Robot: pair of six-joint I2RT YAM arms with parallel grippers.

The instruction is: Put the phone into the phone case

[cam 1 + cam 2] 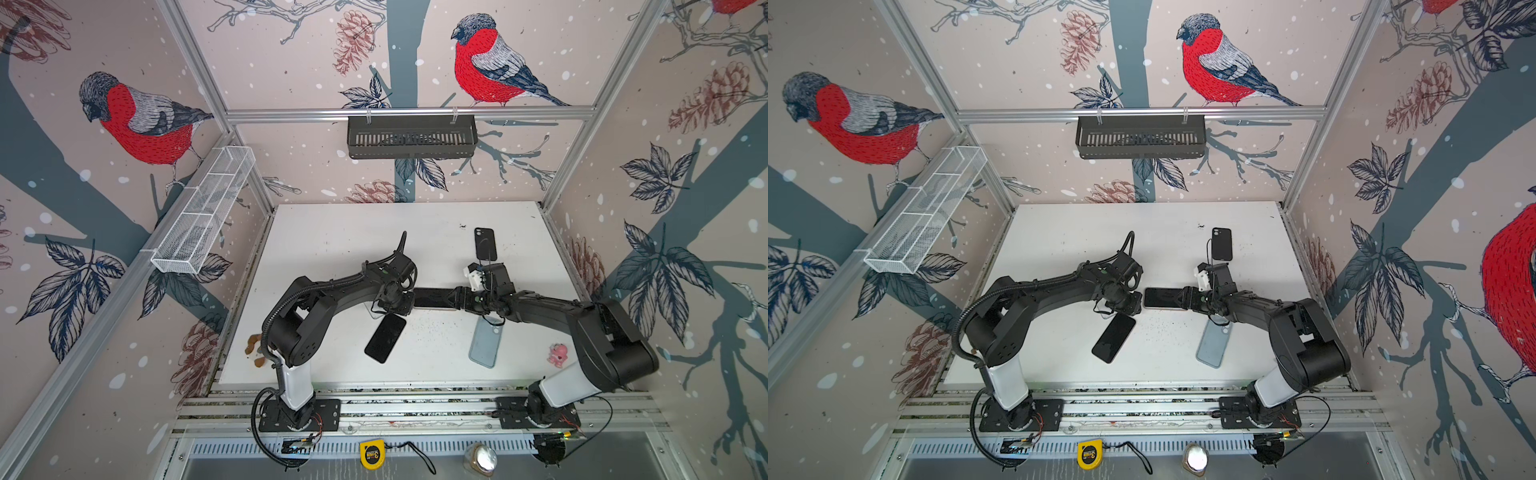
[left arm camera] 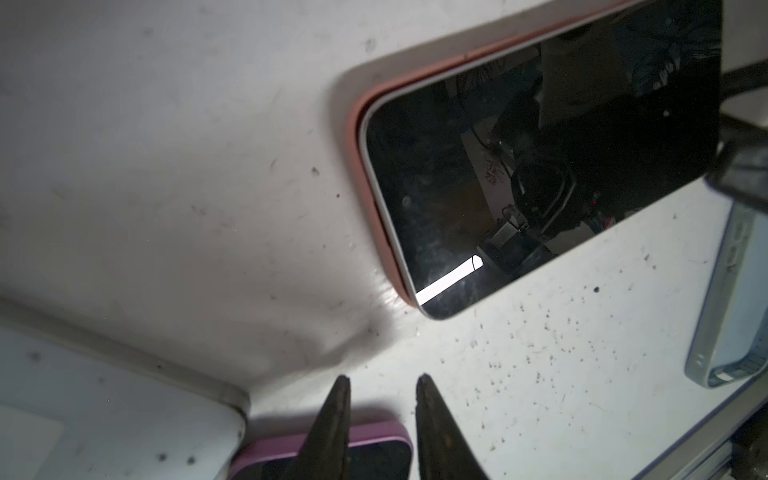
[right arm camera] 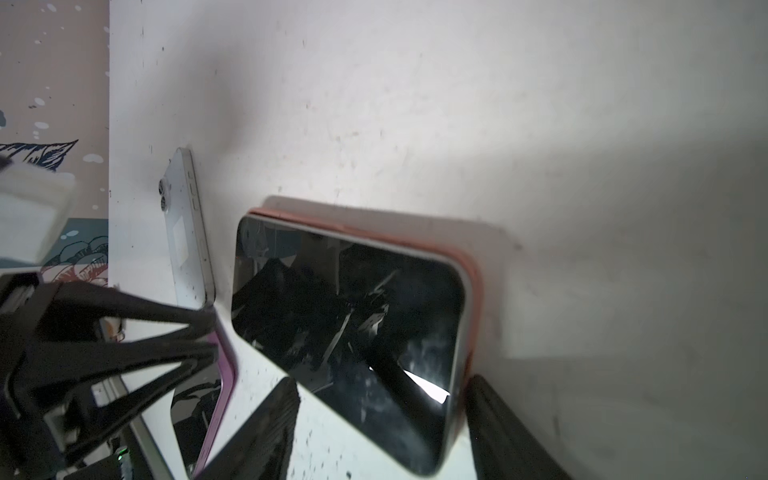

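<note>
Both top views are looking steeply down from high over the front edge of the table [image 1: 332, 249]. They are taking in the whole scene and sharing almost all of it, with only a slight sideways shift between them. The left wrist camera is hanging close above the table, facing past the left gripper [image 2: 382, 378] toward the phone [image 2: 540, 166] lying mid-frame in both top views. The right wrist camera is sitting even nearer, facing along the right gripper [image 3: 384, 380] at that same phone from its opposite end. Both wrist views are also sharing a purple phone [image 2: 382, 435].
</note>
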